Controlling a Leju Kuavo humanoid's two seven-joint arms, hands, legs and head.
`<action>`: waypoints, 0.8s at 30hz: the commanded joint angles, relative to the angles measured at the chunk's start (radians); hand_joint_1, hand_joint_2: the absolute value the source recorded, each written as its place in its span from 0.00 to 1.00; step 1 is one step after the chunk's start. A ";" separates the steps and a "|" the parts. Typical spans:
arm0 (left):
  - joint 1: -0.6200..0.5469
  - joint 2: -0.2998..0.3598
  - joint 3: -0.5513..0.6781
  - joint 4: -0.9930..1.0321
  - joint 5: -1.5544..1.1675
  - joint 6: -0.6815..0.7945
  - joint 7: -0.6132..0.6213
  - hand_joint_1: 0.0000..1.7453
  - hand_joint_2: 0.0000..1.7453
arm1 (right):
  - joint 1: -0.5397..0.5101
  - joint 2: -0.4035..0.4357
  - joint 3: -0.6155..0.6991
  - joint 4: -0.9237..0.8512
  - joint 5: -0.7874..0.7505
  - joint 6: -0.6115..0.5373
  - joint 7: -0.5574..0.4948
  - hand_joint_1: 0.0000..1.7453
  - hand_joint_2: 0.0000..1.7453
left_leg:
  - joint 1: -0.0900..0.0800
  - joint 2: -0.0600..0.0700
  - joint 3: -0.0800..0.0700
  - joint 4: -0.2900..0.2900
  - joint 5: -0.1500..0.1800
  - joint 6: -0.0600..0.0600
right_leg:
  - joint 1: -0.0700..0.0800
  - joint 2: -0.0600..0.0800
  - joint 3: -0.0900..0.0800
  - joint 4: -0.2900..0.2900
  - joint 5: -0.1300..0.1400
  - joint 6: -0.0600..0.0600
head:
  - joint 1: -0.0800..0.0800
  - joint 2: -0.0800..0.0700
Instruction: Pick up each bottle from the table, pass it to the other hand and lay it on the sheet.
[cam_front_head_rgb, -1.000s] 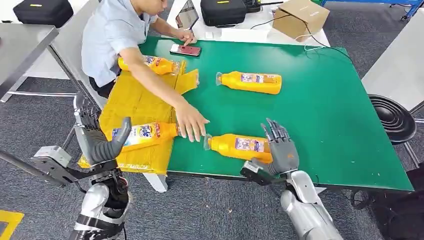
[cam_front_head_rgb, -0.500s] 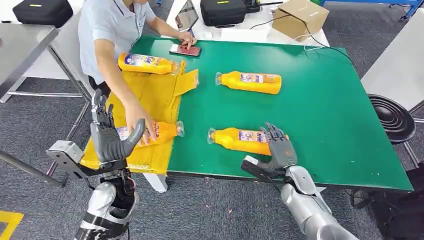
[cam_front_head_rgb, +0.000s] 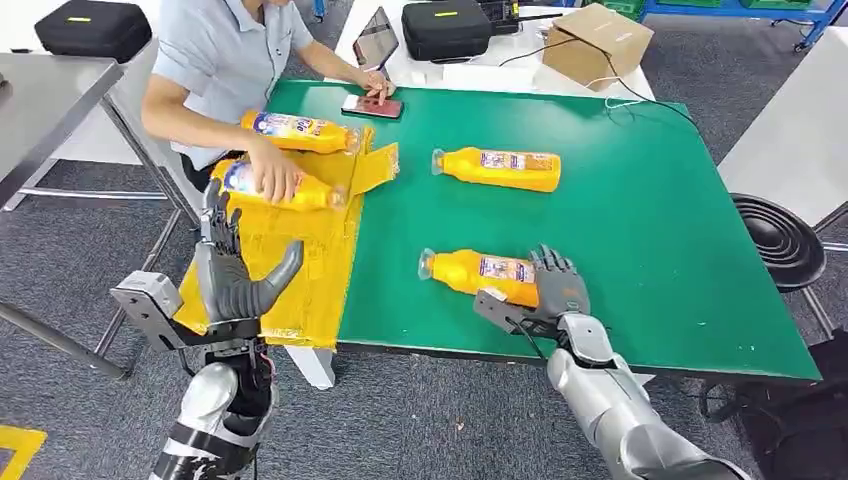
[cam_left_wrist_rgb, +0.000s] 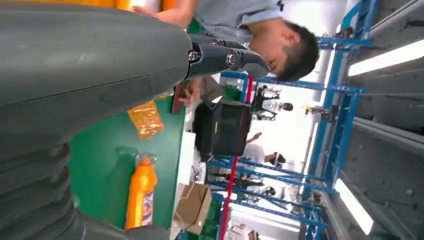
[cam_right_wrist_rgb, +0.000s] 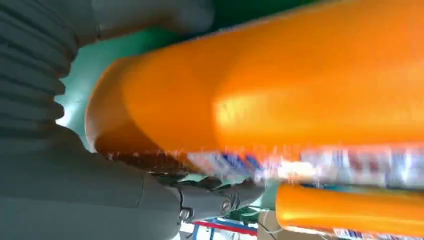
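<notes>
An orange bottle (cam_front_head_rgb: 478, 274) lies on the green table (cam_front_head_rgb: 650, 250) near its front edge, cap pointing left. My right hand (cam_front_head_rgb: 556, 290) grips its base end; in the right wrist view the bottle (cam_right_wrist_rgb: 300, 85) sits between my thumb and fingers (cam_right_wrist_rgb: 220, 197). My left hand (cam_front_head_rgb: 236, 276) is raised and open over the front of the yellow sheet (cam_front_head_rgb: 300, 260), holding nothing. A second orange bottle (cam_front_head_rgb: 500, 167) lies further back on the table. Two bottles are on the sheet: one (cam_front_head_rgb: 300, 130) at its far end, another (cam_front_head_rgb: 275, 185) under a person's hand.
A person (cam_front_head_rgb: 225, 60) sits at the table's far left corner, reaching over the sheet. A phone (cam_front_head_rgb: 372, 104) lies on the table by them. Behind the table are a black case (cam_front_head_rgb: 445, 25) and a cardboard box (cam_front_head_rgb: 598, 30). A black stool (cam_front_head_rgb: 785, 235) stands to the right.
The person slid the front bottle further back along the sheet. My right hand came down and closed on the near bottle's base. My left hand drifted right.
</notes>
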 joint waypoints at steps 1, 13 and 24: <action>-0.038 0.011 0.001 0.072 0.003 -0.008 0.007 0.00 1.00 | 0.035 -0.002 0.003 0.096 0.000 0.044 0.000 1.00 1.00 | 0.002 -0.003 0.001 -0.003 0.001 -0.001 | 0.002 -0.005 0.006 -0.004 0.000 -0.002 | 0.000 0.000; -0.046 0.015 -0.004 0.101 0.024 -0.020 0.009 0.00 1.00 | 0.092 0.054 -0.146 0.014 -0.254 0.051 -0.360 1.00 1.00 | 0.002 0.002 0.002 -0.001 0.000 -0.001 | 0.002 0.000 0.011 -0.003 0.003 -0.003 | 0.000 0.000; -0.034 0.019 -0.071 0.346 0.345 -0.214 0.235 0.00 1.00 | 0.324 0.121 0.027 -0.630 -0.656 -0.039 -0.582 1.00 1.00 | 0.002 0.004 0.000 -0.002 0.000 -0.003 | 0.004 0.004 0.009 -0.002 0.002 -0.004 | 0.000 0.000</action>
